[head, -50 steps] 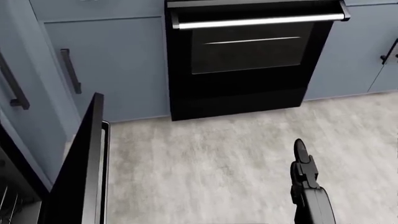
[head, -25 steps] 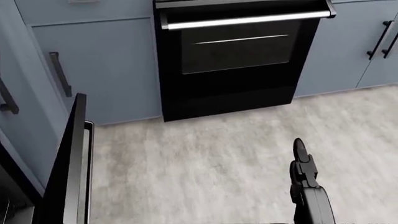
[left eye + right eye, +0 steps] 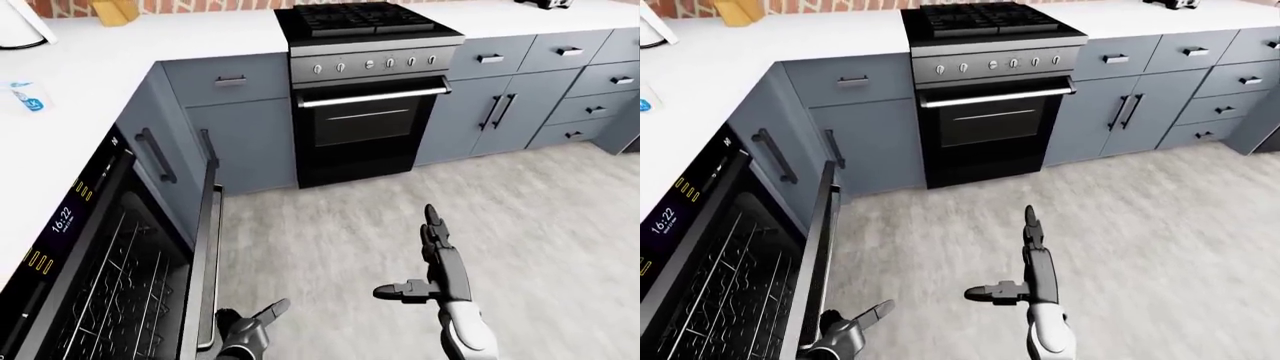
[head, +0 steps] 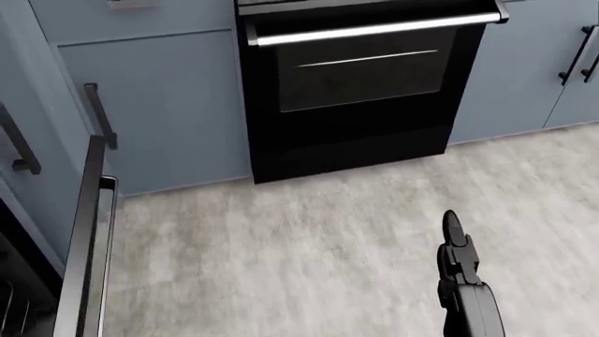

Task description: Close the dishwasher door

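Note:
The dishwasher door (image 3: 205, 247) stands nearly upright at the left of the left-eye view, a narrow gap from the dishwasher body (image 3: 70, 247), whose wire racks (image 3: 120, 292) show inside. My left hand (image 3: 250, 330) is open at the bottom, its fingers spread against the outer face of the door near its lower part. My right hand (image 3: 428, 264) is open over the floor, fingers pointing up the view, thumb out to the left, holding nothing. The head view shows the door's top edge (image 4: 86, 239) at the left and my right hand (image 4: 458, 267).
A black oven (image 3: 365, 120) with a silver handle stands under the cooktop at the top middle. Grey cabinets (image 3: 520, 97) run to its right and a grey cabinet (image 3: 235, 135) to its left. White countertop (image 3: 60, 75) lies over the dishwasher. Pale floor (image 3: 330, 240) spreads between them.
The dishwasher door has swung further up toward shut, narrowing to a thin edge in the head view. The view shifted slightly. My right hand holds its place.

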You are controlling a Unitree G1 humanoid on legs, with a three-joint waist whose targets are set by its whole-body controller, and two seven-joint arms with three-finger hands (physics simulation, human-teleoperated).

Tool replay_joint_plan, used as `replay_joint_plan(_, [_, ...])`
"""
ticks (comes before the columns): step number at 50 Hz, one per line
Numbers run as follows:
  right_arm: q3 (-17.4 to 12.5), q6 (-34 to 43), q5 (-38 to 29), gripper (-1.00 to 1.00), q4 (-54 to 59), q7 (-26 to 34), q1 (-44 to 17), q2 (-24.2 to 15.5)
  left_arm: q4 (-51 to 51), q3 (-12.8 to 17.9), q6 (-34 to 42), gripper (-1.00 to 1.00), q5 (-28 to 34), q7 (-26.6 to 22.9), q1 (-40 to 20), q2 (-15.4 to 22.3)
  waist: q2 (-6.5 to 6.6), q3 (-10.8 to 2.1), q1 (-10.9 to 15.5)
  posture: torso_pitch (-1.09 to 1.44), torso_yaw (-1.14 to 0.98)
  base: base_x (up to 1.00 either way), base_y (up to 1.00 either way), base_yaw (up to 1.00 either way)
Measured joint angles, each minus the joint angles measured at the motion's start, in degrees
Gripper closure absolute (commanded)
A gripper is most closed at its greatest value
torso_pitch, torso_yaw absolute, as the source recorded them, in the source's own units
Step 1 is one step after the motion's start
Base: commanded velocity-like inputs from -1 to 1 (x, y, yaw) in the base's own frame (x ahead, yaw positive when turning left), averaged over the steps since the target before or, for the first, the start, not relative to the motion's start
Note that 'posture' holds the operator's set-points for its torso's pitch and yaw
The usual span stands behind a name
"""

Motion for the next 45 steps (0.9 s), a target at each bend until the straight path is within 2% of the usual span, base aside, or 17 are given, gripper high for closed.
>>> replay_joint_plan(10, [-0.2,0.0,0.1,-1.00,-0.6,0.1,0.3,0.0,-0.1,0.8,0.7,-1.00,-2.0,-1.0,-0.4,1.3,0.19,-0.11,-0.3,0.00,0.00,0.00,0.00,0.00])
replay_joint_plan(25, [-0.1,0.8,-0.1,-1.00,-1.0,-0.1,-0.2,0.0,-0.7,1.8,1.3,-1.00,-4.2,-1.3,-0.6,3.9,1.21,0.22,-0.4,0.00,0.00,0.00,0.00,0.00])
replay_joint_plan(35, [-0.1,1.2,-0.1,-1.00,-1.8,0.0,0.0,0.0,-0.8,2.4,1.9,-1.00,-5.6,-1.2,-0.7,5.1,1.44,0.35,1.2,0.00,0.00,0.00,0.00,0.00])
replay_joint_plan(45, [-0.2,1.0,-0.1,-1.00,-1.8,-0.2,0.6,0.1,-0.4,3.8,3.0,-1.00,-7.6,-0.4,-0.2,7.1,2.69,1.07,1.5,0.00,0.00,0.00,0.00,0.00])
